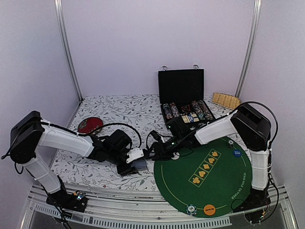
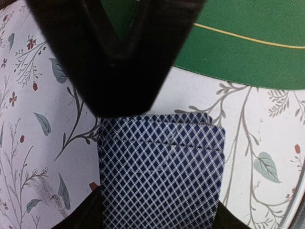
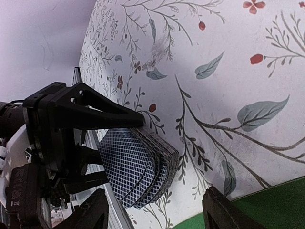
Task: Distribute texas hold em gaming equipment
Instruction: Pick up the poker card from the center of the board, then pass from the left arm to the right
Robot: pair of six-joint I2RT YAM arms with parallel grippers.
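Observation:
A fanned deck of playing cards [image 2: 162, 171] with blue diamond-patterned backs sits between the fingers of my left gripper [image 2: 157, 202], which press on both of its sides. In the top view that left gripper [image 1: 135, 161] holds the cards [image 1: 139, 165] over the floral cloth, just left of the green mat [image 1: 228, 186]. My right gripper [image 3: 157, 212] stands open just to the right of the deck [image 3: 138, 167] and holds nothing; in the top view the right gripper [image 1: 159, 150] faces the left one. A blue disc [image 1: 237, 153], an orange disc [image 1: 208, 208] and a striped chip [image 1: 191, 208] lie on the mat.
An open black case [image 1: 181, 86] with rows of chips [image 1: 200, 110] stands at the back. A red dish [image 1: 89, 125] lies at the back left and a woven tan piece [image 1: 226, 100] at the back right. The table's metal front edge [image 1: 143, 217] runs close below the deck.

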